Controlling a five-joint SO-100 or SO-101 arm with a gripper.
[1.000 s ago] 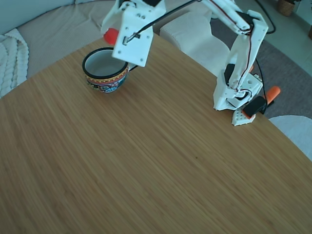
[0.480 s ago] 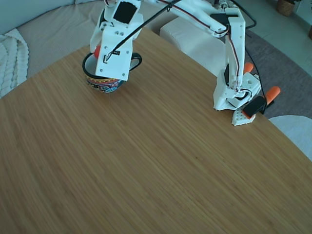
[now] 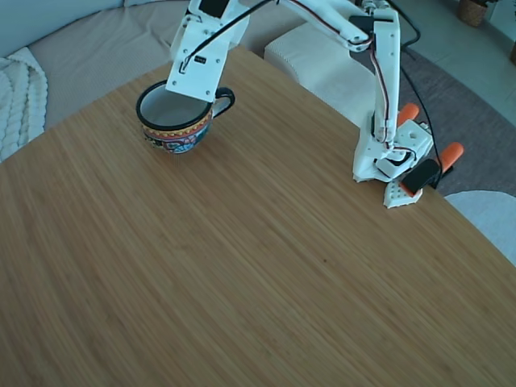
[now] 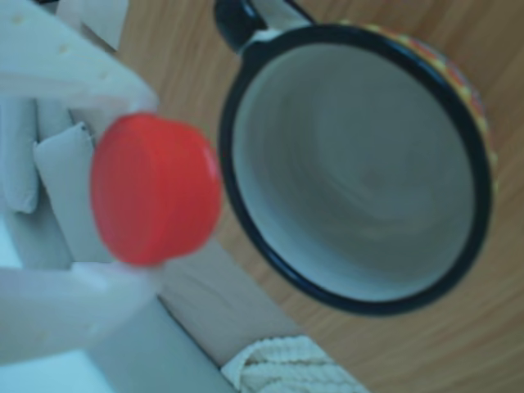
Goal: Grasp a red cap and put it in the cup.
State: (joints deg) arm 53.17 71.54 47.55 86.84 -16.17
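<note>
We see the cup empty, just beside our pincer and below it. The pincer is clamped on the red cap, short of the rim. Carrying step: next we likely shift over the opening and release.

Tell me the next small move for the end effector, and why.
Probably shift the end effector sideways over the cup opening before releasing. In the other view the red cap is pinched between its fingers, beside the black rim rather than over the pale, apparently empty inside.
</note>
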